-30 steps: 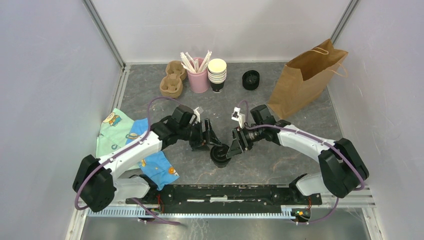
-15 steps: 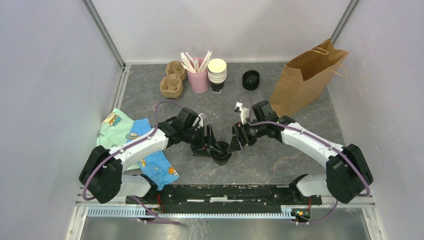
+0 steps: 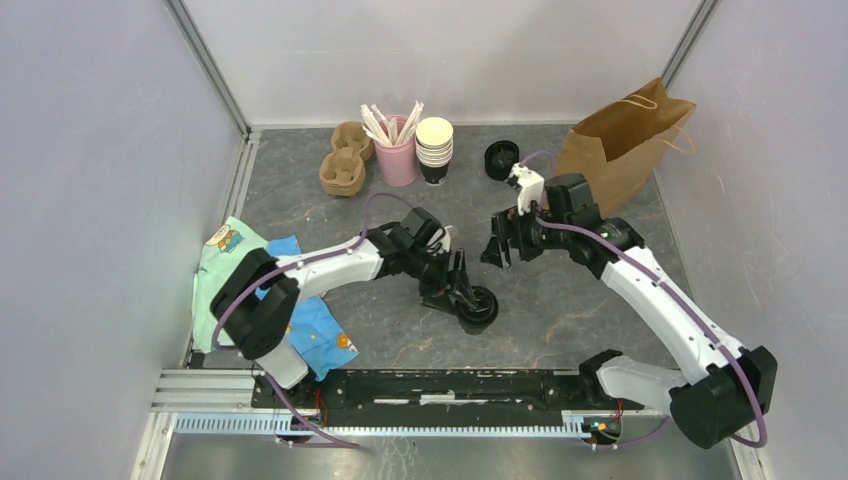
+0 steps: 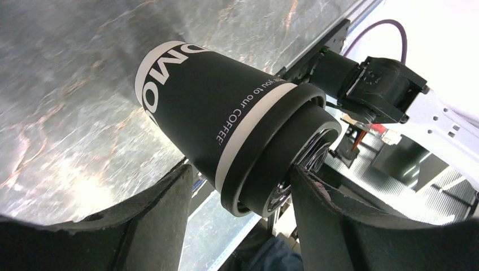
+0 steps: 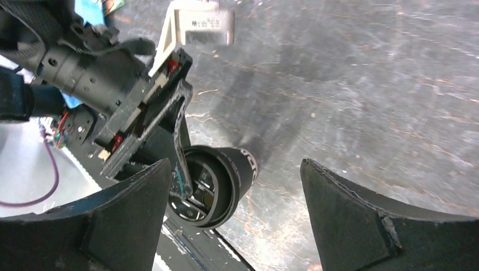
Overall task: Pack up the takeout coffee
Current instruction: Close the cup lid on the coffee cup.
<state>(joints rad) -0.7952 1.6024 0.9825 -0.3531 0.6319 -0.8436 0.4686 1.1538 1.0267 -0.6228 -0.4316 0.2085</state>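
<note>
The takeout coffee, a black paper cup with white lettering and a black lid, stands upright on the table in front of centre. My left gripper is shut on it. In the left wrist view the cup lies between the fingers, one pressed on the lid's face, the other beside the rim. My right gripper stands open and empty, behind the cup and apart from it. Its wrist view shows the cup low between the wide jaws of the right gripper, lid towards the camera.
A brown paper bag stands at the back right. Along the back sit a stack of black lids, a stack of lidless cups, a pink cup of stirrers and a cardboard carrier. A printed cloth lies at the left.
My right gripper opened, left the cup and drew back toward the bag. The left gripper slid the cup to the right.
</note>
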